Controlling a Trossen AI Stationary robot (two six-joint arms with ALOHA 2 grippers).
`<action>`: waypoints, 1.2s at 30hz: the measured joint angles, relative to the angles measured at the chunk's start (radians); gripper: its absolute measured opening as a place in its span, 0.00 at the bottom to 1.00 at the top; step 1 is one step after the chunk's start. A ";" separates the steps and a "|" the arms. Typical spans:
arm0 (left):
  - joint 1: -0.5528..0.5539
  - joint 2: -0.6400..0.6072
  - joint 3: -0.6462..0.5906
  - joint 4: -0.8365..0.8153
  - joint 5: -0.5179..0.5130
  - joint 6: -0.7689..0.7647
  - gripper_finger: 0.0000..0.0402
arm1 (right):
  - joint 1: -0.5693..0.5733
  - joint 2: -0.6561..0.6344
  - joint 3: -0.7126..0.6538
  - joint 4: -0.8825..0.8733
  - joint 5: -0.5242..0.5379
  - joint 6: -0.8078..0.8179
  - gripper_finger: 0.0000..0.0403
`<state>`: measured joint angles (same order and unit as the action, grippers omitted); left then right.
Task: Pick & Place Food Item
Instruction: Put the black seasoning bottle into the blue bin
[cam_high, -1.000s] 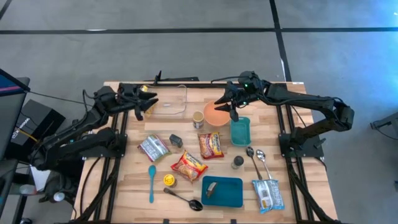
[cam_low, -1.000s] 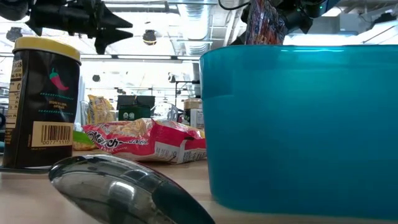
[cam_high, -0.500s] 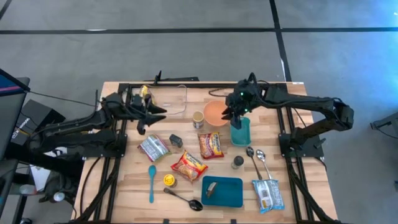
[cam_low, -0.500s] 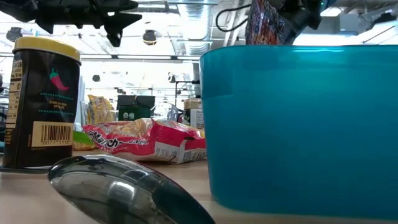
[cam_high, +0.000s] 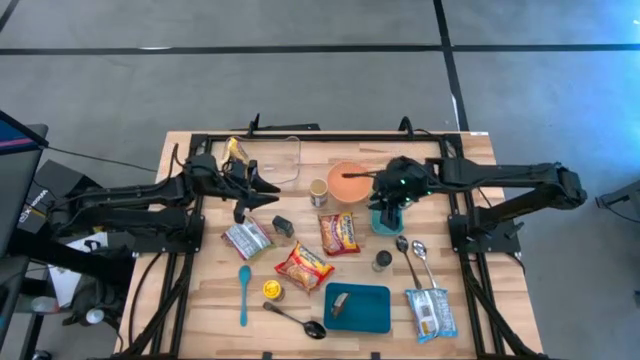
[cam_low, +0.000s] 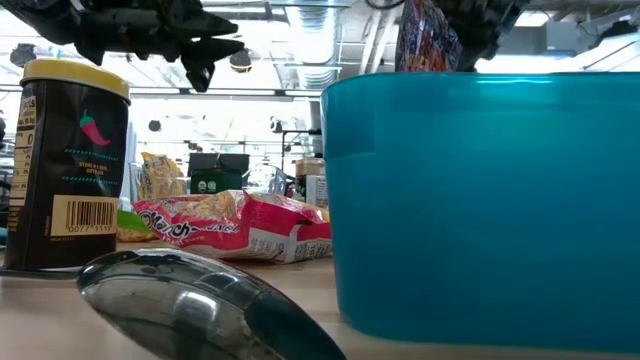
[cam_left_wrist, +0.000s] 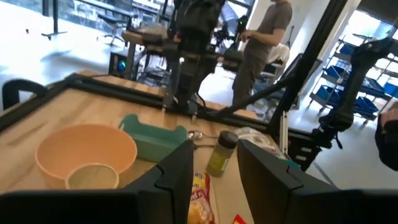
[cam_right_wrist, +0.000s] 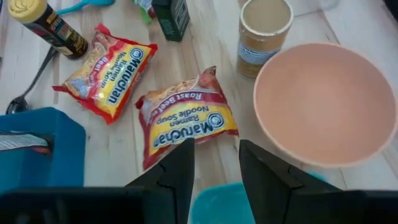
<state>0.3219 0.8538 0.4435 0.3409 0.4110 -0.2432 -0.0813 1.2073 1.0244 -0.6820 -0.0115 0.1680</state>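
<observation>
Also seen overhead, packet (cam_low: 428, 36) in bin (cam_low: 480, 200)

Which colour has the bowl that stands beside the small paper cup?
The bowl is pale peach-orange, clearest in the right wrist view.

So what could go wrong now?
1. The right gripper is right over the teal tray, beside the peach bowl. Coming down slightly off, it might tip the tray or shove the bowl.
2. The left gripper is open near the silver packet and a small dark box. Reaching for one, it could bump the other.
</observation>
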 joint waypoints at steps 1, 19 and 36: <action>-0.005 0.006 0.000 0.000 0.000 0.000 0.30 | 0.024 -0.009 0.000 -0.013 0.020 0.021 0.30; -0.102 0.028 0.000 0.061 0.001 0.028 0.29 | 0.431 -0.023 0.001 -0.205 0.390 0.338 0.30; -0.128 0.031 0.000 0.059 -0.059 0.029 0.29 | 0.662 0.008 0.000 -0.269 0.484 0.678 0.30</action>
<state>0.1940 0.8848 0.4435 0.3998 0.3522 -0.2138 0.5803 1.2156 1.0243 -0.9514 0.4728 0.8461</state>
